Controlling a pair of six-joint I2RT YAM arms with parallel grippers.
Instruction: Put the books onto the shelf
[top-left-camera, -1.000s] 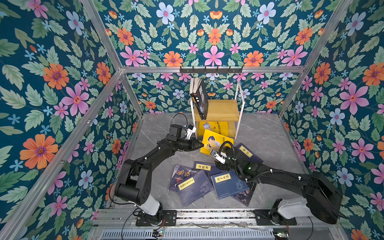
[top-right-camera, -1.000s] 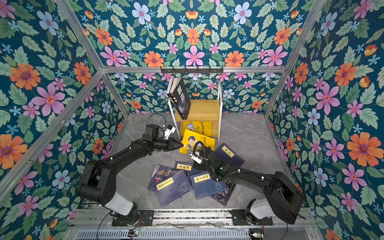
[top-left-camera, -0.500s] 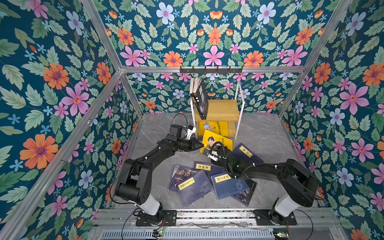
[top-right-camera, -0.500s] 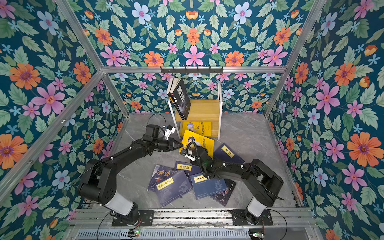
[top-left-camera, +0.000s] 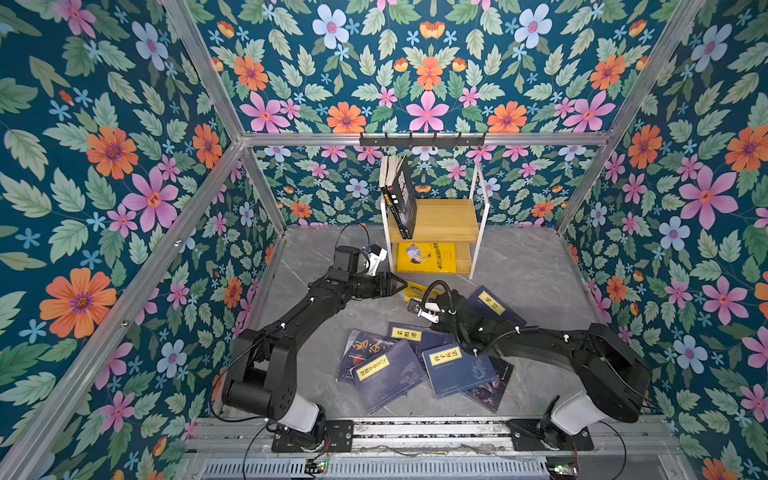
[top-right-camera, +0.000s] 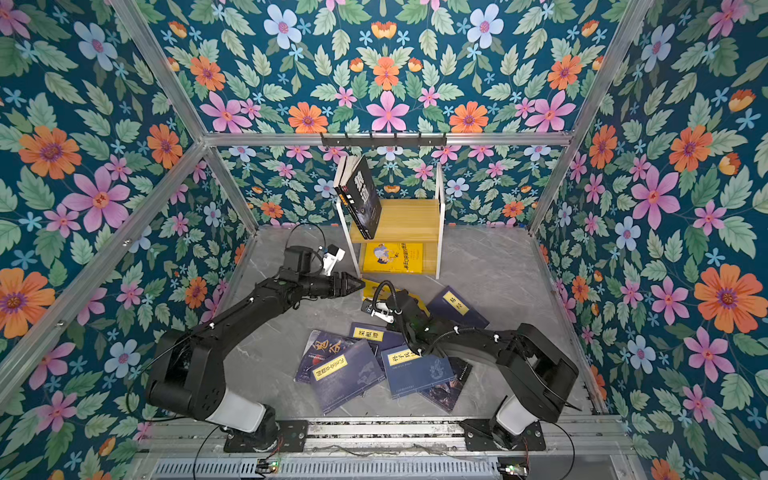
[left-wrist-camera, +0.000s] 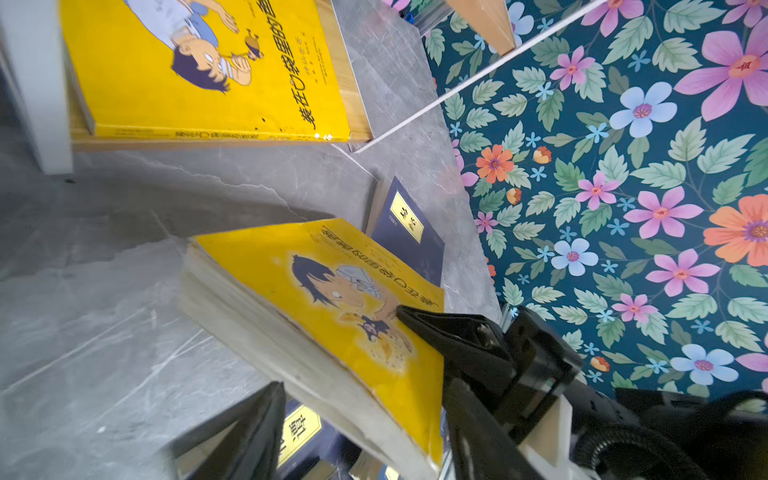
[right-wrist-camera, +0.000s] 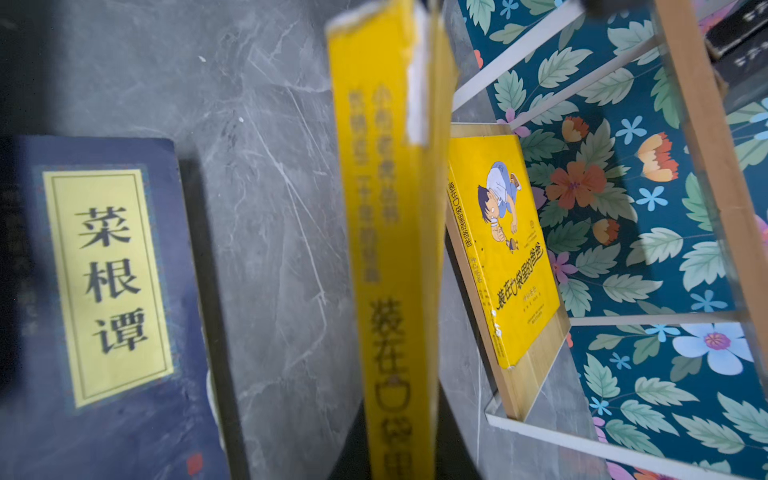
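Both arms reach toward the worktop's middle. The left gripper (top-left-camera: 397, 286) hangs with jaws spread, and the right gripper (top-left-camera: 415, 296) clamps a yellow book (left-wrist-camera: 324, 291).

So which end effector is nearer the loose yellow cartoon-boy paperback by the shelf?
Right. The right end effector is shut on the yellow cartoon-boy paperback; the left end effector is open alongside its page edge, not gripping.

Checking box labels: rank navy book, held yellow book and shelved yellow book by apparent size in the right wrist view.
1. navy book
2. held yellow book, close behind; both cropped, so unsure
3. shelved yellow book
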